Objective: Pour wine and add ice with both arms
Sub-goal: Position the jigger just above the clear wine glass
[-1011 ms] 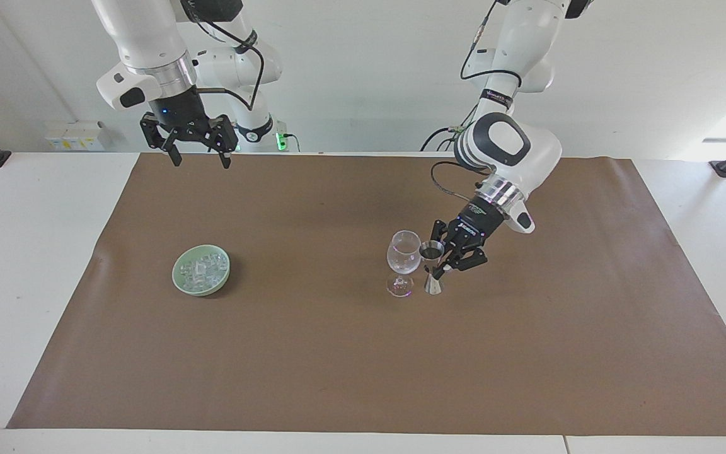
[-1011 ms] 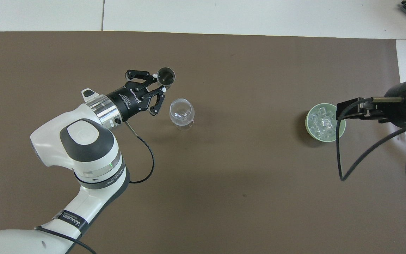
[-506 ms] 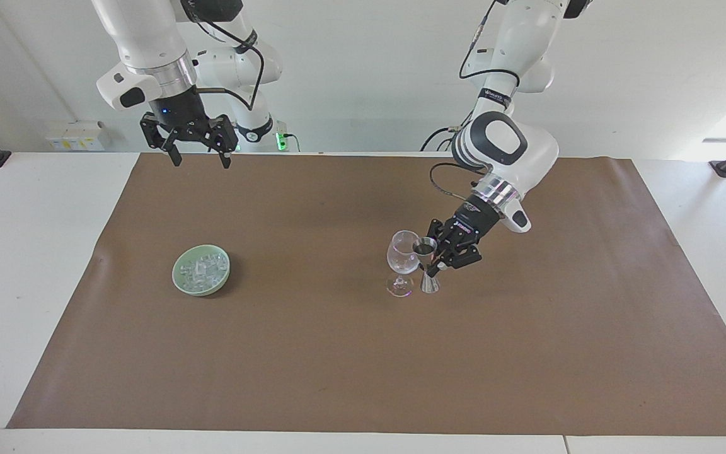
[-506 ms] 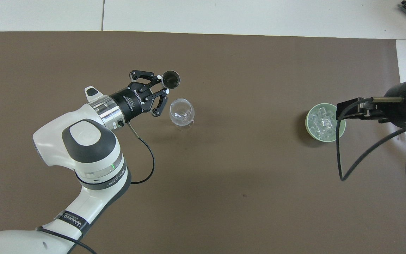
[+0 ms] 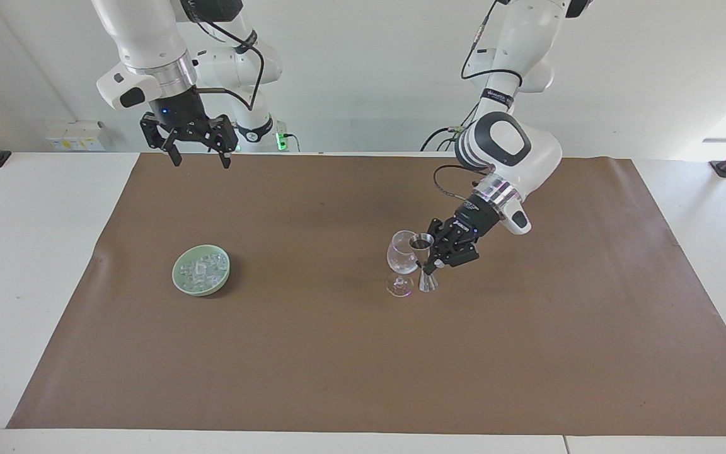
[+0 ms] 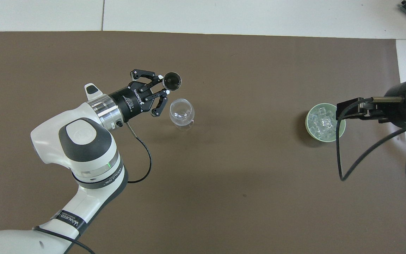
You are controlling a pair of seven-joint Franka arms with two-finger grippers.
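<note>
My left gripper point(image 5: 431, 267) is closed on the waist of a metal jigger point(image 5: 425, 263), holding it upright just beside the empty wine glass point(image 5: 402, 261) on the brown mat point(image 5: 363, 353). The ice point(image 5: 202, 268) sits in a green bowl point(image 5: 181, 285) toward my right arm's end. My right gripper point(image 5: 198, 156) waits raised, fingers spread, holding nothing.

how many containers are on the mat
3. A wine glass stands toward the left arm's end. A metal jigger is right beside it, gripped by the left end effector. A green bowl of ice sits toward the right arm's end. None look hidden.
</note>
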